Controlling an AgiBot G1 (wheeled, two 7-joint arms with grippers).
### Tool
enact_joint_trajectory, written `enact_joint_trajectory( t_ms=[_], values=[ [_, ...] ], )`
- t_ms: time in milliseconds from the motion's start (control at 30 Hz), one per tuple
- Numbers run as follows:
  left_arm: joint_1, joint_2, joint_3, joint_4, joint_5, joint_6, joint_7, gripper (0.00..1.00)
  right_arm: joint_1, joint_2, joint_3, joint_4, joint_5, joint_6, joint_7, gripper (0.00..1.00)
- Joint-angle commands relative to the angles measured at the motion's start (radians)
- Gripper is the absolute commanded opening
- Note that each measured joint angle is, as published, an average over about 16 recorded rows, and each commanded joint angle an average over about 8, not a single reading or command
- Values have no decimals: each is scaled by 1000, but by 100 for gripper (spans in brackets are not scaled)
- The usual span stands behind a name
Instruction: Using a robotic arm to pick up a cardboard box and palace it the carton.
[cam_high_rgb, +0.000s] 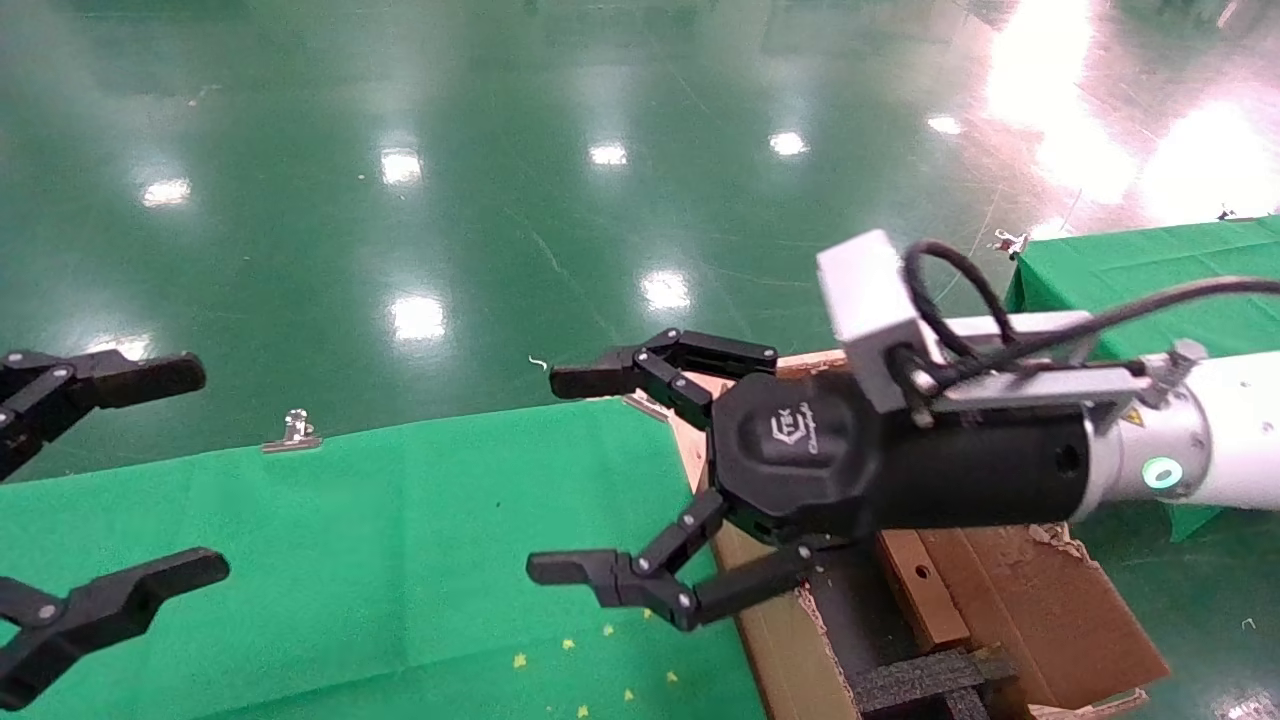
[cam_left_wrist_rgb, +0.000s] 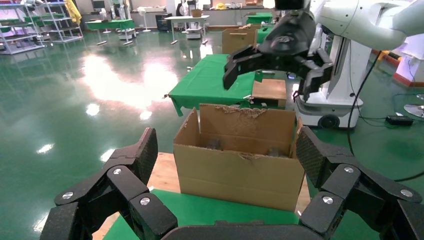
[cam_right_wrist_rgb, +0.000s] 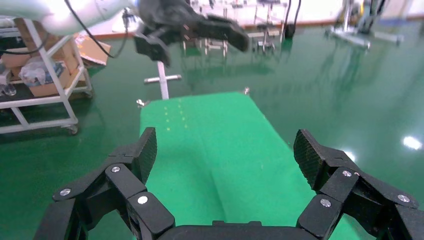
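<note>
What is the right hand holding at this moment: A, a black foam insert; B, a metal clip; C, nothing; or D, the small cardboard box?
C: the right hand hangs open above the green-covered table beside the carton, with nothing between its fingers, and the small cardboard box already lies inside the carton.

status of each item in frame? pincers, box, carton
right pincer: open, empty, above the carton's left edge
left pincer: open, empty, idle at the left
cardboard box: lying inside the carton, round hole showing
carton: open, flaps torn, black foam inside
</note>
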Motion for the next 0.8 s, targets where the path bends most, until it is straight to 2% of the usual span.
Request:
enact_joint_trajectory(
  t_ms=[33, 333, 800],
  values=[
    [0, 0, 0, 0, 0, 0, 0, 100, -30, -7, 41, 6, 10, -15, -32, 100],
    [0, 0, 0, 0, 0, 0, 0, 100, -94, -21, 127, 18, 33, -47, -89, 100],
    [0, 0, 0, 0, 0, 0, 0, 100, -77, -17, 104, 15, 28, -39, -76, 100]
  ],
)
